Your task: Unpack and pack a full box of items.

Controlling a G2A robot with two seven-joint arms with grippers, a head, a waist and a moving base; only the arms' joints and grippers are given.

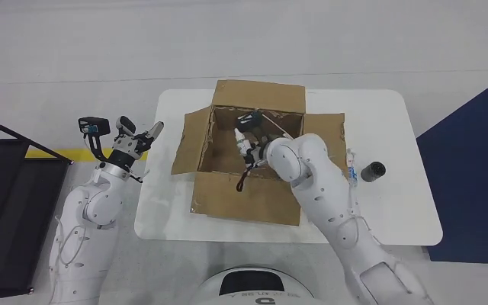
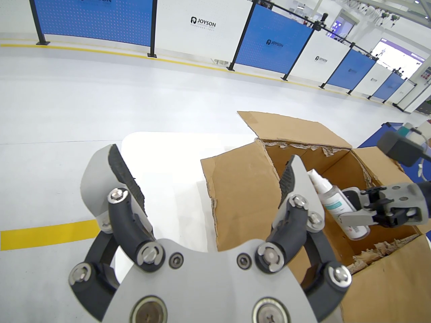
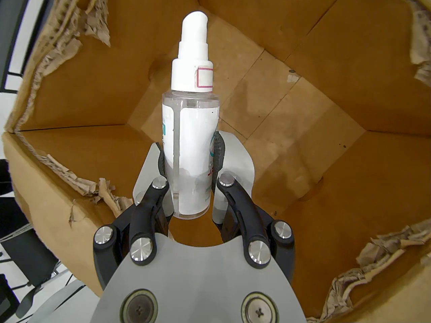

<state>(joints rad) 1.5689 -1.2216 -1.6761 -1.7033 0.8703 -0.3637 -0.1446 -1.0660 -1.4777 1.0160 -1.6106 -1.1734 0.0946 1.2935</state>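
One spray bottle [image 3: 190, 119] hangs inside the open cardboard box [image 1: 244, 202] at the middle of the white table [image 1: 381, 210]. The right gripper [image 3: 192, 151] is clamped on the lower half of its clear body, and its white nozzle points away from the wrist toward a box wall. The left gripper [image 2: 203, 164] waits at about 9 o'clock from the box, just off the table's edge, jaws spread wide and holding nothing. A dark cylinder [image 1: 373, 171] stands on the table at 3 o'clock, apart from the box. The cardboard beneath the bottle looks bare, so we judge this to be either the last item coming out or the first going back in (we cannot tell which). Either way, we would travel straight up or straight down through the middle of the opening. That keeps the nozzle off the torn rim [image 3: 94, 189], whose ragged paper could snag it. The body is smooth and gripped low, so the top may swing. We would hold the squeeze firm, move slowly, and let go only once the base is resting on a surface. We would leave the left arm out at 9 o'clock, clear of the flaps.
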